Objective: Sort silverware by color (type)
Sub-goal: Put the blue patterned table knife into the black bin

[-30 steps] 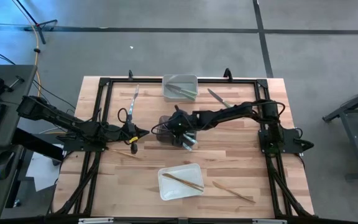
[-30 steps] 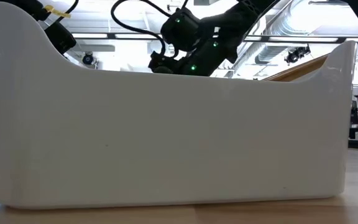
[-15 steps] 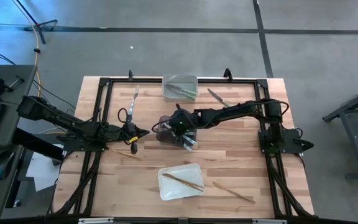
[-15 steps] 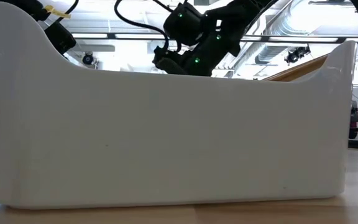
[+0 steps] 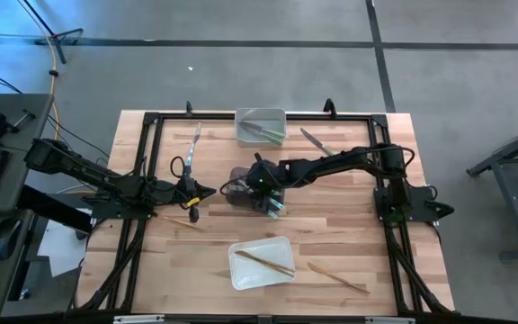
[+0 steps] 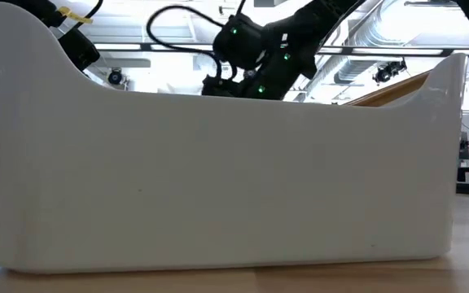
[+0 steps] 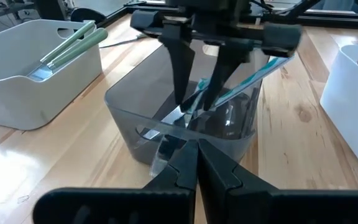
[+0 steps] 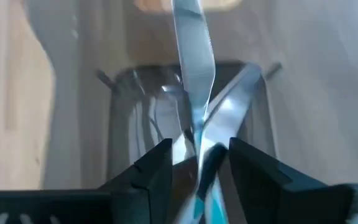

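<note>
One wooden table (image 5: 151,270) is seen from above, and two dark arms are seen on it, one from each side.

Three bins are counted down the middle. A pale bin (image 5: 261,127) is placed at the far edge, a dark see-through bin (image 5: 241,193) in the middle, and a white bin (image 5: 261,263) at the near edge.

The right gripper (image 7: 199,101) is held over the dark see-through bin and points down into it. Its fingers are spread apart. A blue-silver knife (image 8: 193,74) is seen standing up between them. Whether it is touched by them cannot be told. The left gripper (image 5: 210,191) is kept raised just beside that bin, and its fingers are pressed together with nothing in them.

Two green utensils (image 7: 73,45) are laid in the pale bin. At least two blue-silver ones are leaned in the dark bin. A wooden utensil (image 5: 264,261) is laid in the white bin.

Four utensils are counted loose on the table: a pale knife (image 5: 196,139), a green-handled knife (image 5: 314,141), a wooden piece (image 5: 336,276) near the white bin, and another wooden piece (image 5: 180,219) near the left gripper.

Most of the loose ones are shown only from above. The low view is almost filled by the white bin's wall, so its inside is hidden there.
</note>
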You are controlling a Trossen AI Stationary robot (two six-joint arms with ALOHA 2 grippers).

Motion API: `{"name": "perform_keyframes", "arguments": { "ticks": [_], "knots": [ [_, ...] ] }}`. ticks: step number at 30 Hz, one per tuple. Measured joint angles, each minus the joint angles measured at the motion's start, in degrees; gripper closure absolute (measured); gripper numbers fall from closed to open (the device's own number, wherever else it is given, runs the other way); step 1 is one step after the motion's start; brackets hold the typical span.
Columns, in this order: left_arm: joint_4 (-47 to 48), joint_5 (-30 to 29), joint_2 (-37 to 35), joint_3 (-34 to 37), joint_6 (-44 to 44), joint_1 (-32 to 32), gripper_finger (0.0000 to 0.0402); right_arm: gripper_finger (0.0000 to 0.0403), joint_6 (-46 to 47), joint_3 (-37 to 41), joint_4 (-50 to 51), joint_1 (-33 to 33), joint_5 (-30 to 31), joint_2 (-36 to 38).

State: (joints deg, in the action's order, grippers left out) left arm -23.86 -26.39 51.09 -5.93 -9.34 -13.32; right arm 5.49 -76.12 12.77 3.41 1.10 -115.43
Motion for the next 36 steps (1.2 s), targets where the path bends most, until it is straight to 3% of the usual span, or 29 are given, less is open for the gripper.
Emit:
{"name": "perform_keyframes", "arguments": {
  "ticks": [13,21,31,36],
  "knots": [
    [0.46,0.04,0.00,0.00,0.00,0.00,0.0401,0.0256,0.43,-2.37,6.29,-0.09,1.99,1.08],
    [0.49,0.04,0.00,0.00,-0.02,0.00,0.0401,0.0259,-5.23,-4.09,6.38,-2.60,1.61,1.11],
    [0.48,0.07,0.00,0.00,-0.02,0.00,0.0401,0.0342,-0.26,-3.67,10.74,-1.43,1.41,1.11],
    [0.48,0.07,0.00,0.00,-0.02,0.00,0.0401,0.0375,2.29,-3.67,12.87,-0.49,4.53,1.11]
  ]
}}
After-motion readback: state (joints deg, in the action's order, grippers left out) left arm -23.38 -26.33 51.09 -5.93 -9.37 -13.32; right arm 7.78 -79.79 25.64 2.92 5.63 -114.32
